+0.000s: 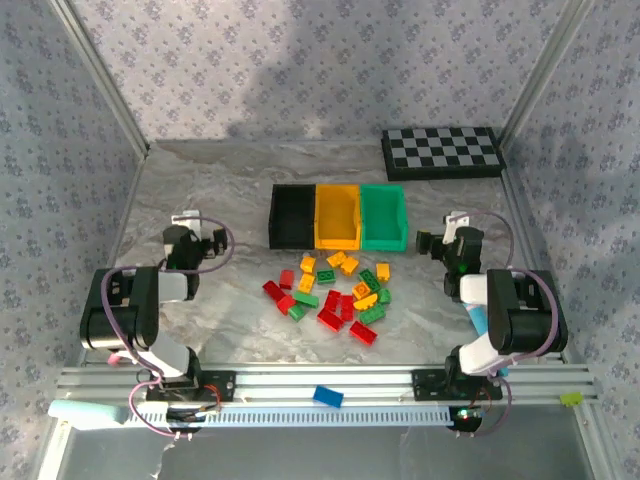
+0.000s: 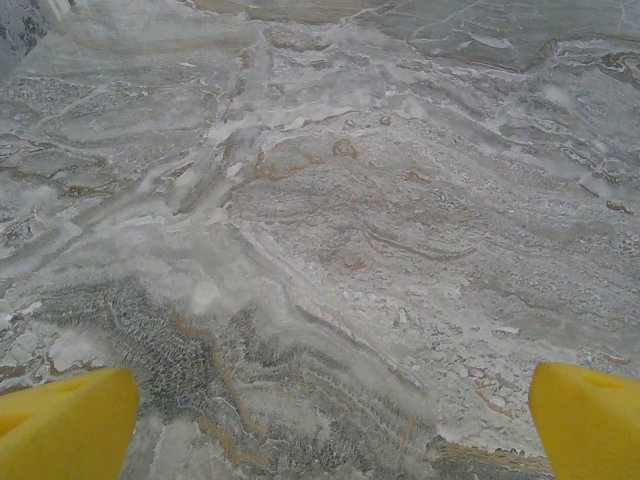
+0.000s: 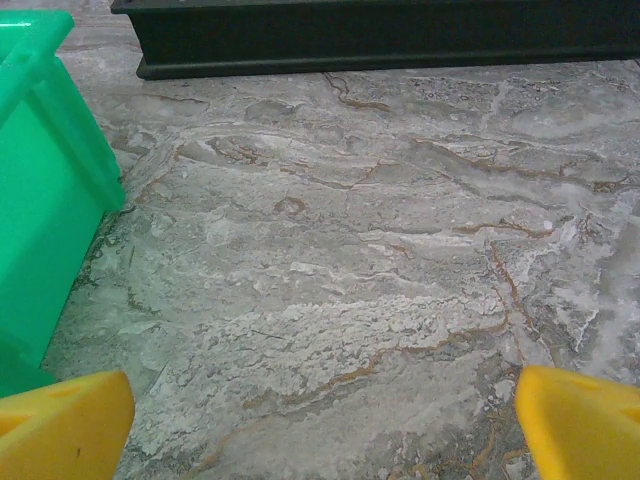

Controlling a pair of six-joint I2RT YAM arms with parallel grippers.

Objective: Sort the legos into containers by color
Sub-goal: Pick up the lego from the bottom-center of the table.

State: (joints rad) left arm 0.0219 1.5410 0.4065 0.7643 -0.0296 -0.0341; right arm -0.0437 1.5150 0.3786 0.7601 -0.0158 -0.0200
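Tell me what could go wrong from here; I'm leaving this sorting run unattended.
The small red, yellow and green studded plastic bricks lie packed together, so a grasp may nudge or pinch a wrong-coloured neighbour. The joined black, yellow-orange and green open-top plastic bins share walls; an off-centre drop could land next door.

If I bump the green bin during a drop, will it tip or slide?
Probably slides, not tips: the green bin is low and joined in a row with the yellow-orange bin and black bin. It looks empty, plastic, on a smooth marbled table, so likely light and easily shoved.
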